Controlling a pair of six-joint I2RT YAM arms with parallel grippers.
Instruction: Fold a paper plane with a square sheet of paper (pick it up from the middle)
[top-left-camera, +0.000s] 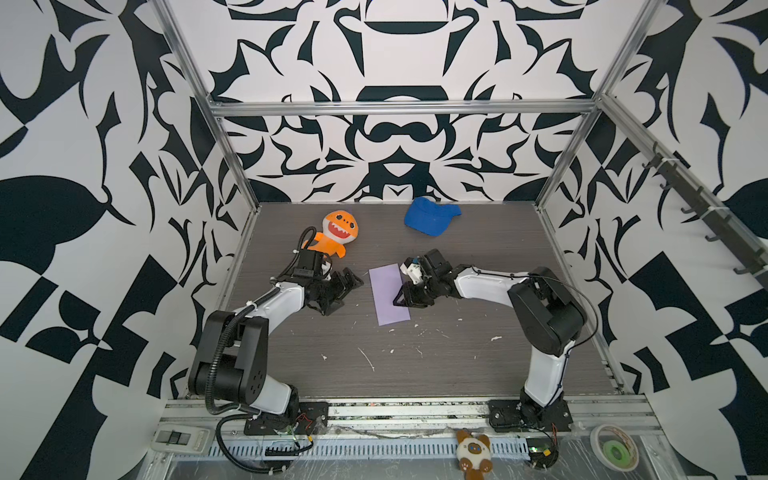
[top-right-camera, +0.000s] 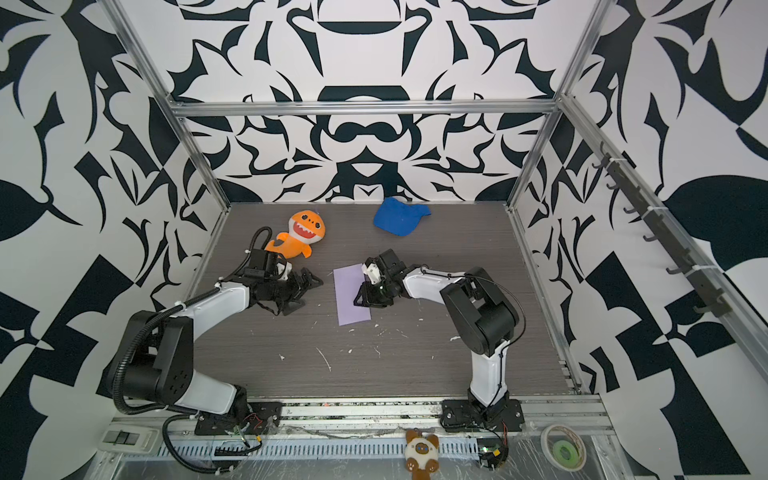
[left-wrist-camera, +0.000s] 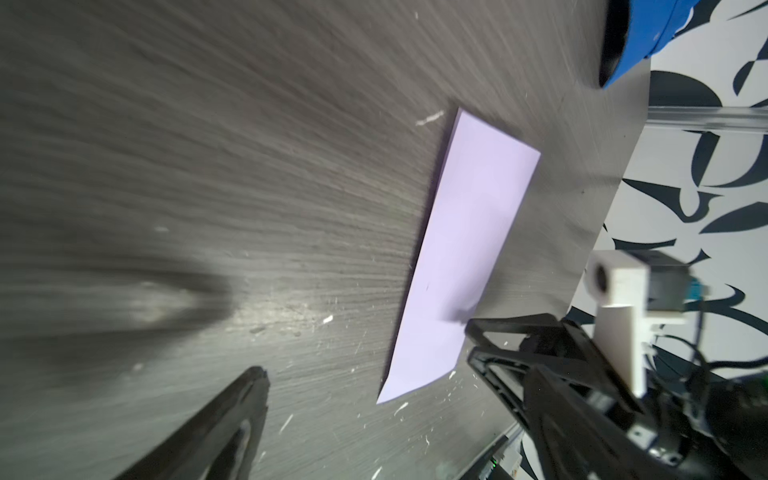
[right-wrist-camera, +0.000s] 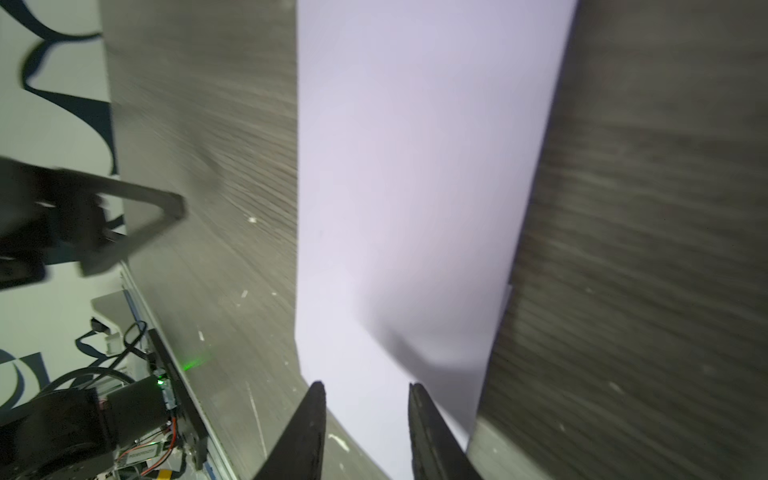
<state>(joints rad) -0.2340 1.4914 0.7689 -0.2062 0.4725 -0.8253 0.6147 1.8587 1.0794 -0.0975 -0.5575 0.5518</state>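
Observation:
The pale-lavender sheet of paper (top-left-camera: 388, 295) (top-right-camera: 349, 297) lies flat on the grey table as a long narrow rectangle, doubled over. No paper plane is in view. My right gripper (top-left-camera: 400, 298) (top-right-camera: 360, 298) (right-wrist-camera: 363, 384) hovers low over the sheet's right side with its jaws a little apart. Paper and a bit of bare table show through the gap and nothing sits between them. My left gripper (top-left-camera: 349, 296) (top-right-camera: 308, 296) stands wide open just left of the sheet and apart from it. One of its fingers (left-wrist-camera: 232, 424) shows in the left wrist view, beside the paper (left-wrist-camera: 469, 249).
An orange plush shark (top-left-camera: 338, 232) lies behind the left arm. A blue cap (top-left-camera: 430, 216) (left-wrist-camera: 648, 33) sits at the back near the wall. Small white scraps (top-left-camera: 368, 359) dot the table in front of the paper. Metal frame posts edge the table.

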